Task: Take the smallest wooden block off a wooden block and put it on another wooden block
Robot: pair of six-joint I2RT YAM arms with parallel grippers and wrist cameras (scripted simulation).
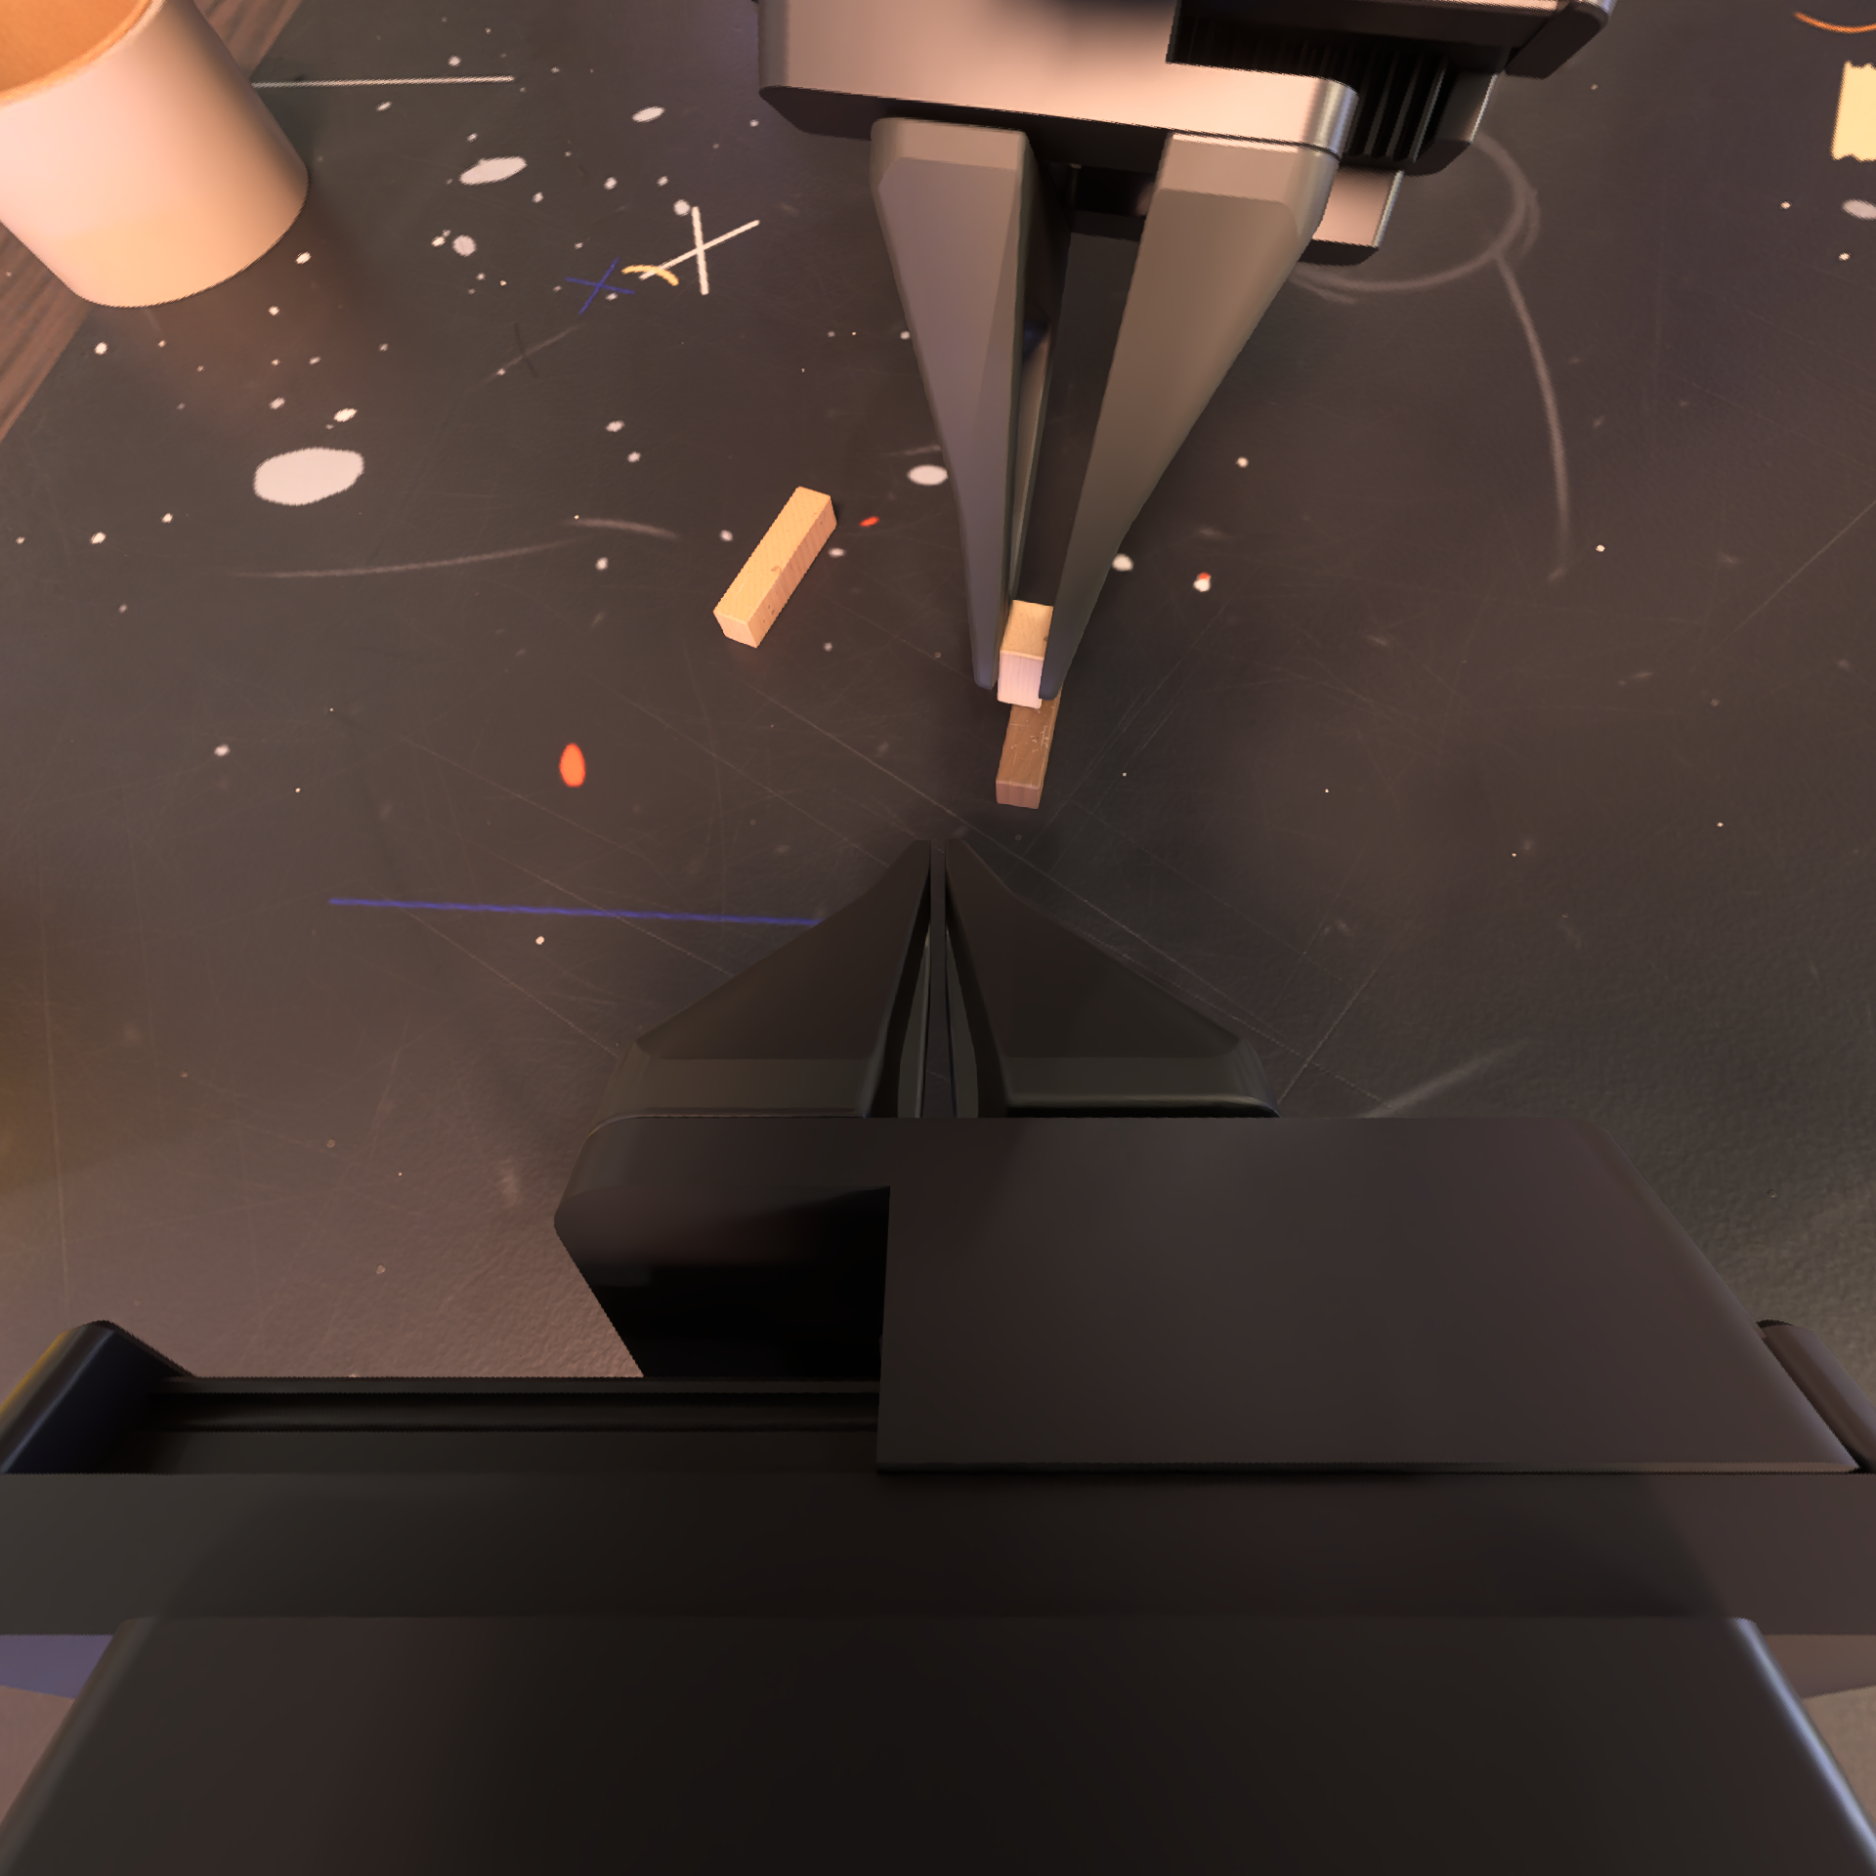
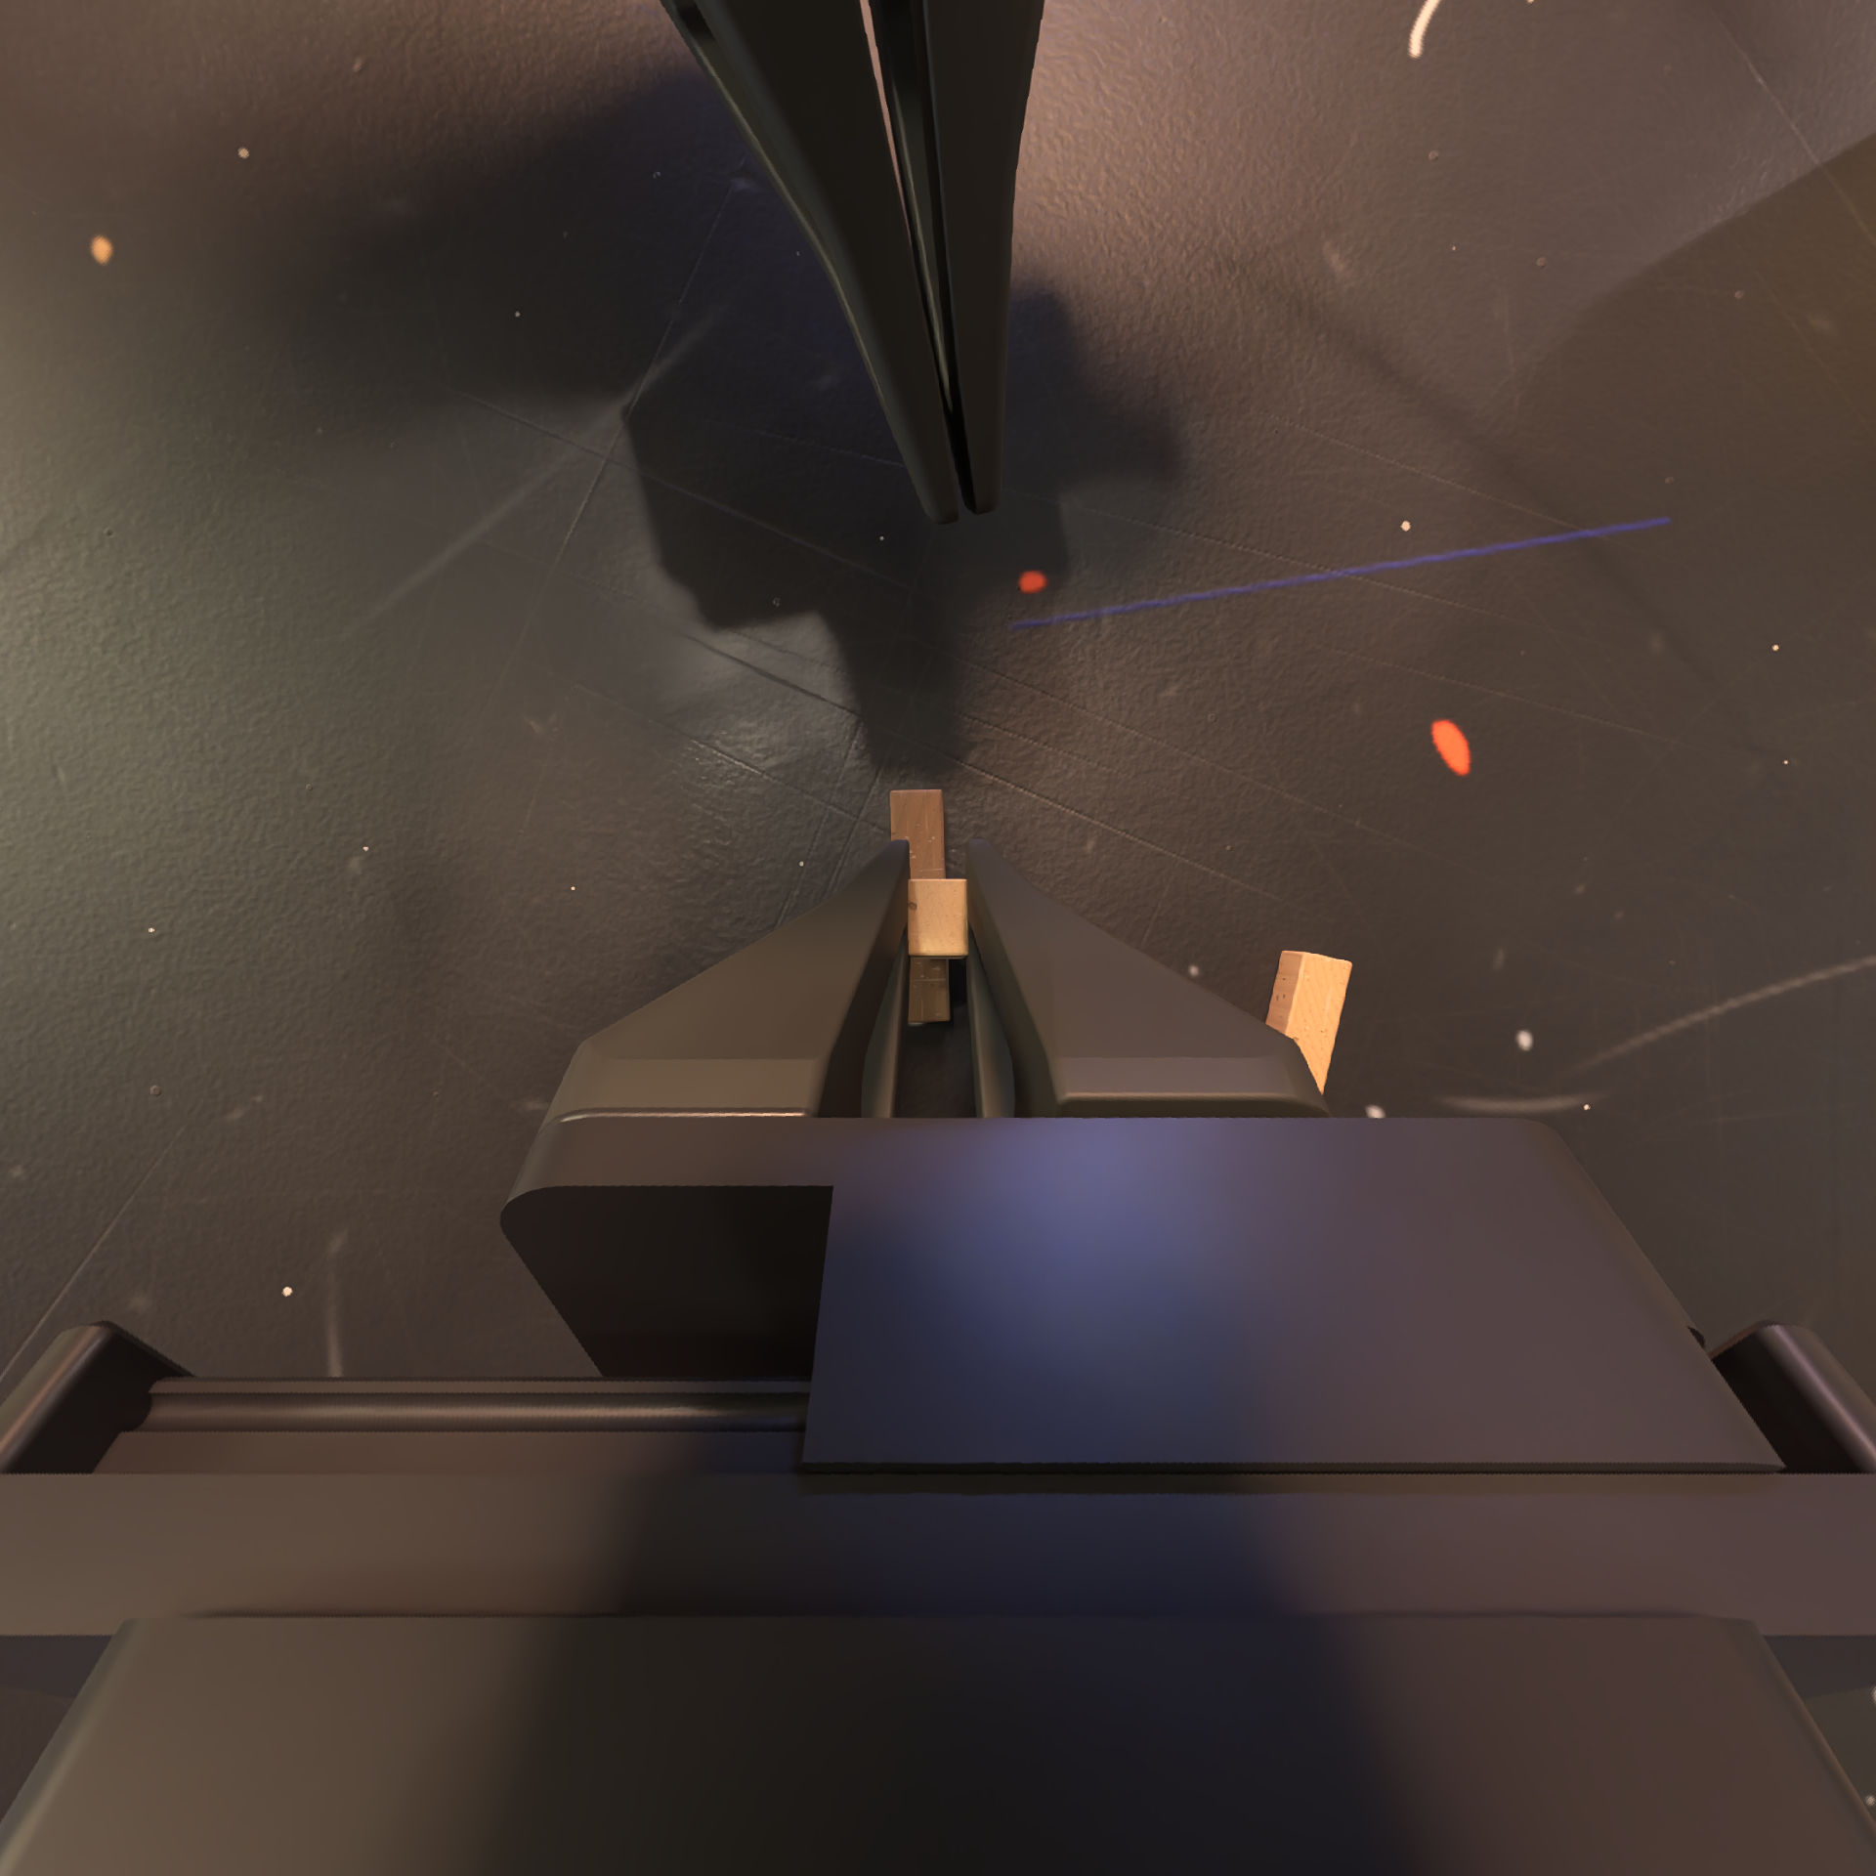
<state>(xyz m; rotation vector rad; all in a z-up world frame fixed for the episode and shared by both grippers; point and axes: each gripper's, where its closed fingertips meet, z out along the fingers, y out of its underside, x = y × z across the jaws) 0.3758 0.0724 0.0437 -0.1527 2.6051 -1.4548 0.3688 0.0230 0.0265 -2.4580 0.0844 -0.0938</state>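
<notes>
A small pale wooden cube point(image 2: 936, 917) sits between the fingers of my right gripper point(image 2: 936, 858), which is shut on it. Below it lies a darker brown wooden block point(image 2: 918, 824) on the mat. In the left wrist view the cube point(image 1: 1022, 655) shows in the right gripper point(image 1: 1018, 678) just above the brown block point(image 1: 1023, 756). A light long wooden block point(image 1: 776, 565) lies to the left; it also shows in the right wrist view point(image 2: 1310, 1010). My left gripper point(image 1: 937, 848) is shut and empty, hovering close in front of the brown block.
A dark, paint-speckled mat point(image 1: 406, 761) covers the table. A tan paper cup point(image 1: 132, 162) stands at the far left corner. A pale tape strip point(image 1: 1856, 112) lies at the far right. The left gripper's shut fingers point(image 2: 944, 305) hang at the top of the right wrist view.
</notes>
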